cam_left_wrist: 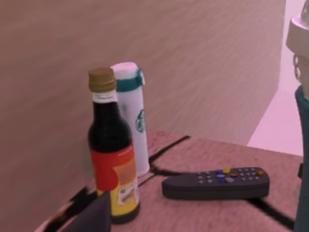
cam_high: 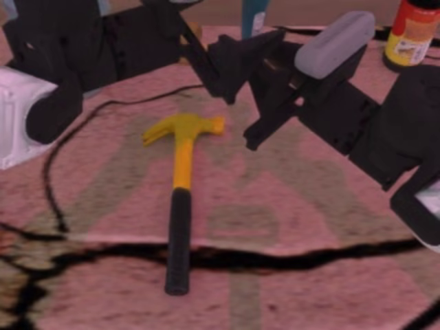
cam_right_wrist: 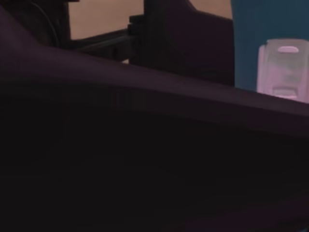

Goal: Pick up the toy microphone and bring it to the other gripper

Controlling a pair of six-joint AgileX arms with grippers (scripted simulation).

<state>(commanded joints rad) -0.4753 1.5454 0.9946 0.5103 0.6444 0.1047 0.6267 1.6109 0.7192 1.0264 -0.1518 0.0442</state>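
The toy microphone (cam_high: 252,17) stands upright at the back centre, off the table, teal handle down; black gripper parts hide its lower end. In the left wrist view its white head and teal handle (cam_left_wrist: 303,159) fill one edge. The right wrist view is mostly dark, but shows the handle (cam_right_wrist: 248,43) with its white button strip. My right gripper (cam_high: 265,58), under the grey block (cam_high: 335,42), reaches in from the right and is shut on the microphone. My left gripper (cam_high: 223,65) sits right beside it, open, with one finger (cam_left_wrist: 91,215) showing.
A yellow-and-black claw hammer (cam_high: 180,199) lies mid-table. A dark sauce bottle (cam_high: 411,33) stands at the back right, also seen as the bottle (cam_left_wrist: 112,154) beside a white cup (cam_left_wrist: 135,121) and a black remote (cam_left_wrist: 216,183). The left arm's white housing (cam_high: 15,120) is at the left edge.
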